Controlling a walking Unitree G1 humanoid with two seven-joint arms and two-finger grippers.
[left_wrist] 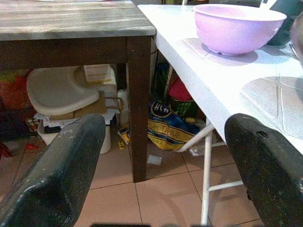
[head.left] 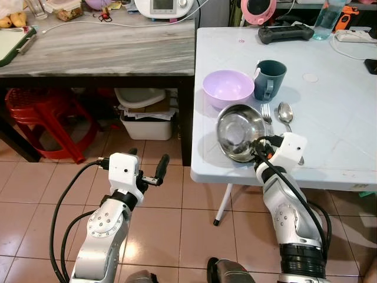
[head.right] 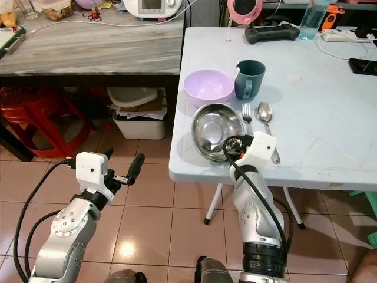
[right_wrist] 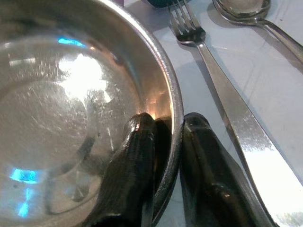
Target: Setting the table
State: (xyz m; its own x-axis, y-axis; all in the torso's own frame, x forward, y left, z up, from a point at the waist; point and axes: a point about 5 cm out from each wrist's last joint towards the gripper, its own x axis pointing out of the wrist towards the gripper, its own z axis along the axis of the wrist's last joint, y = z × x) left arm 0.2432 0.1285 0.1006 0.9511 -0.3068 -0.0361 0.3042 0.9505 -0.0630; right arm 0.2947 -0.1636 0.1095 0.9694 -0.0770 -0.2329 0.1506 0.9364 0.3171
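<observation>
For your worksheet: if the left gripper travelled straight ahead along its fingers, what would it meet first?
Probably the dark leg of the wooden desk, beside the white table. The left gripper hangs open over the floor, aimed there; depth is uncertain, so it might pass beside it.

Left arm: raised in front, forearm angled up | left gripper [head.left: 147,168]: fingers spread wide, nothing between them | right arm: reached forward, wrist bent | right gripper [right_wrist: 163,156]: fingers [right_wrist: 132,161] closed on the rim of the steel bowl

white desk [head.left: 330,106] at right of the frame carries a steel bowl [head.left: 238,131], purple bowl [head.left: 227,88], teal mug [head.left: 270,79], fork [head.left: 266,113] and spoon [head.left: 285,114].
</observation>
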